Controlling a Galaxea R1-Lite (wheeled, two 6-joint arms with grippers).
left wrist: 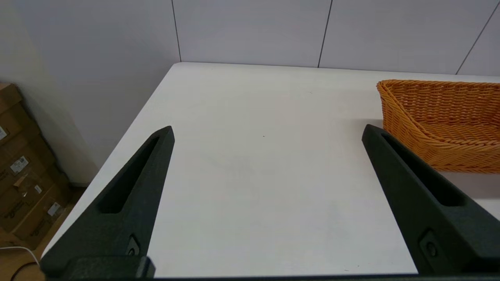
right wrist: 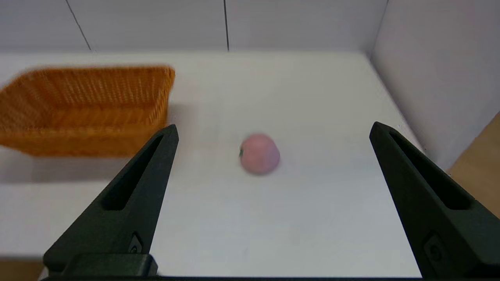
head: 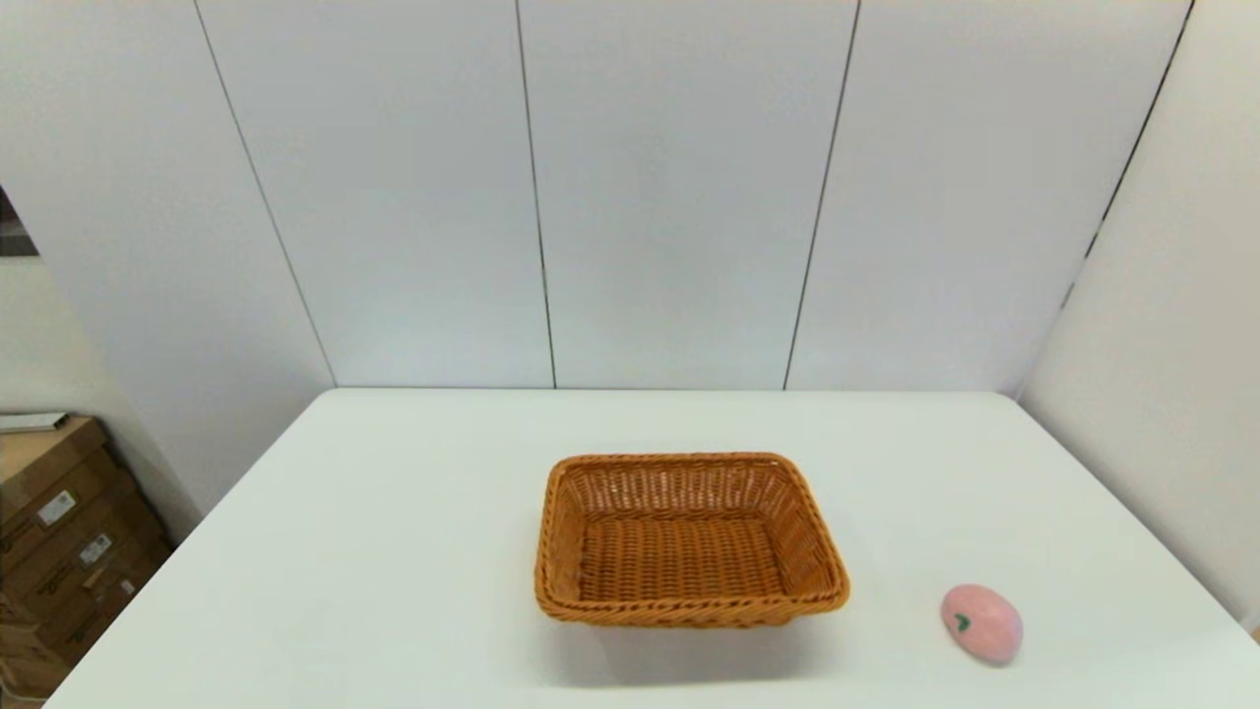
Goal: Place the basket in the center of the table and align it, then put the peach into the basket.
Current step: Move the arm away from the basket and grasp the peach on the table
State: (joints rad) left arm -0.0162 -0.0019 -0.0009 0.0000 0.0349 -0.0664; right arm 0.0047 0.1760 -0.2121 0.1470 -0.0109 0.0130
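Observation:
The orange-brown wicker basket (head: 689,540) stands empty near the middle of the white table (head: 394,551), its long sides roughly square to the table's front edge. The pale pink peach (head: 980,622) lies on the table to the basket's right, near the front edge. Neither arm shows in the head view. My left gripper (left wrist: 267,132) is open over bare table, with the basket (left wrist: 441,121) off to its right. My right gripper (right wrist: 273,130) is open and holds nothing. It hangs short of the peach (right wrist: 259,153), which lies between the lines of its fingers, with the basket (right wrist: 86,109) to the left.
White wall panels (head: 669,197) close the table's far side and another wall (head: 1162,345) runs along its right. Cardboard boxes (head: 59,532) are stacked on the floor left of the table.

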